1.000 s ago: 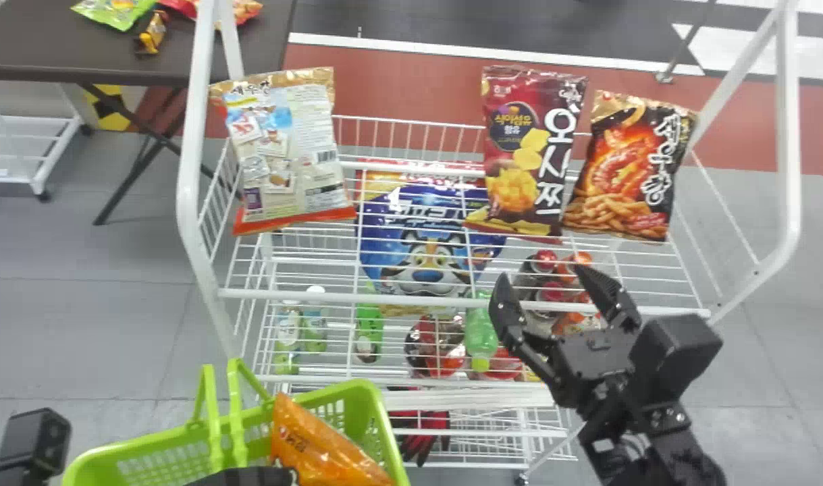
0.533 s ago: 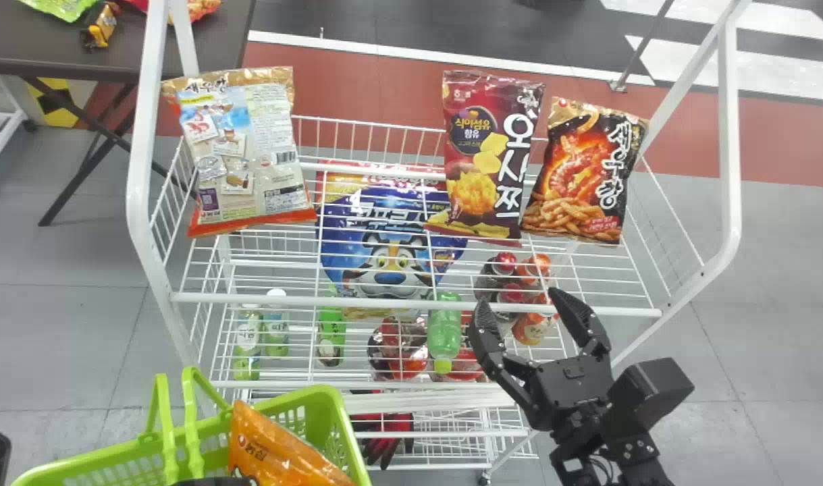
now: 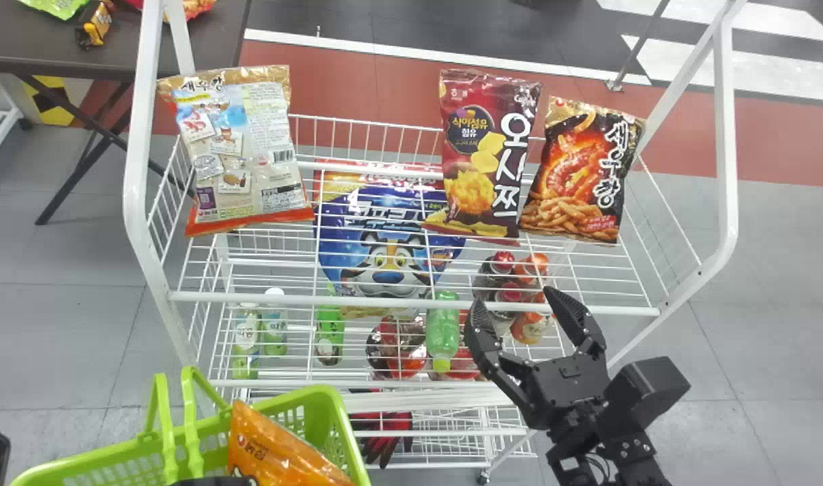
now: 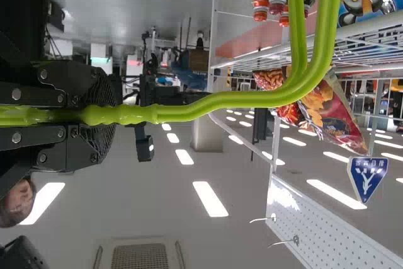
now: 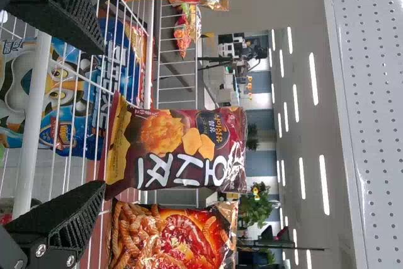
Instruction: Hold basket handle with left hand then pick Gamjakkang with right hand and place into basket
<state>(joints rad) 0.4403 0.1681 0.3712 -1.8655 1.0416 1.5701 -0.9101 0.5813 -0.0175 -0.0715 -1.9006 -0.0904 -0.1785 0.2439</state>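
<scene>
Head view: a white wire rack (image 3: 283, 299) holds a beige-and-orange snack bag (image 3: 242, 148) on the left. On the right, a maroon snack bag (image 3: 485, 155) leans just beside a black-and-orange snack bag (image 3: 580, 169), and a blue cereal bag (image 3: 387, 250) with a tiger face lies in the middle of the rack. Bottles and cans sit on the level below. At the lower left, an orange snack bag (image 3: 276, 452) rests tilted in the lime-green basket (image 3: 337, 412). Which bag is the Gamjakkang, I cannot tell. The left gripper (image 3: 212, 481) is at the bottom edge, by the basket handle (image 3: 192, 418). The right gripper (image 3: 516, 307) is over the rack's front right, its fingers apart and holding nothing.

Left wrist view: the left gripper (image 4: 94, 114) is clamped on the basket handle, which curves out beyond the fingertips.

Right wrist view: the right gripper (image 5: 104, 118) has its two ridged fingers spread wide, with the maroon snack bag beyond them.
</scene>
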